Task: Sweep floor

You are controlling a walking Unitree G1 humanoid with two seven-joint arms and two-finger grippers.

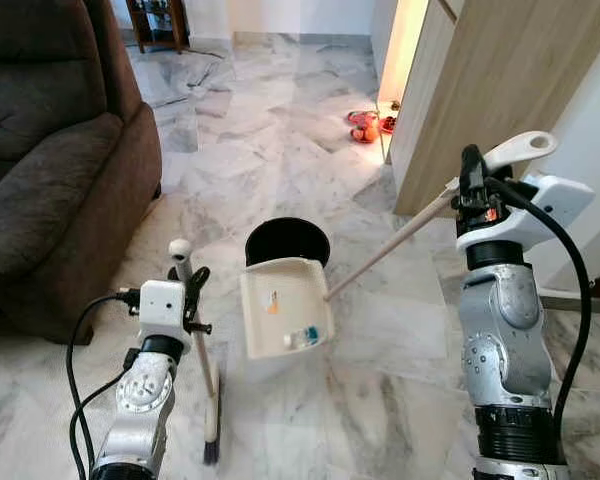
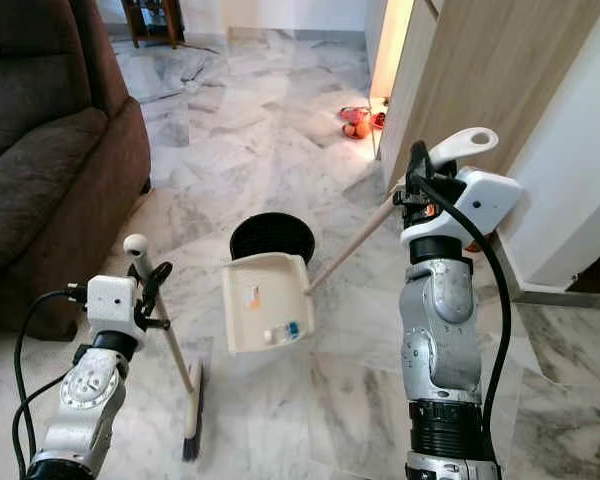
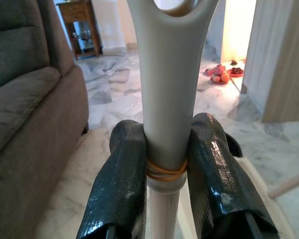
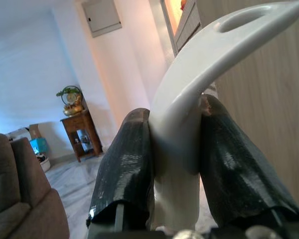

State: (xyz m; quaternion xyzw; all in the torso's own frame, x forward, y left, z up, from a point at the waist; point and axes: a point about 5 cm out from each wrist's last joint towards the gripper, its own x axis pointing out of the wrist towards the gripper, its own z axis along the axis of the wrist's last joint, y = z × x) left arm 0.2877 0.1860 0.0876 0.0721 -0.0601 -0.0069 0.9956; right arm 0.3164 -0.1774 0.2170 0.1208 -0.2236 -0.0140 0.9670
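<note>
Nearest the camera, on the left, the left pincer (image 1: 187, 290) is clamped on the pale grey handle of a short broom with a dark bristle head (image 1: 211, 420), its fingers (image 3: 122, 189) pressed to either side of the shaft just above a rubber band. That broom stands almost upright, bristles on the white-grey marble floor (image 1: 380, 400), just left of the dustpan.

On the right, the right pincer (image 1: 472, 172) is shut tight on the white looped grip of a cream plastic dustpan with a long pale wooden handle (image 1: 285, 305). The handle's long axis slopes from the grip, high on the right, down and leftward to the pan, which sits between the two arms. A few small scraps, one orange and one bluish, lie inside it.

Directly behind the pan, touching or nearly so, stands a round black bin (image 1: 288, 240). That bin lies on the far side of the pan, so emptying it would seem to call for the right arm to lift and tip the pan forward along that line. Brown fabric armchair (image 1: 50, 160) sits far left; a light wooden cabinet (image 1: 490, 90) far right.
</note>
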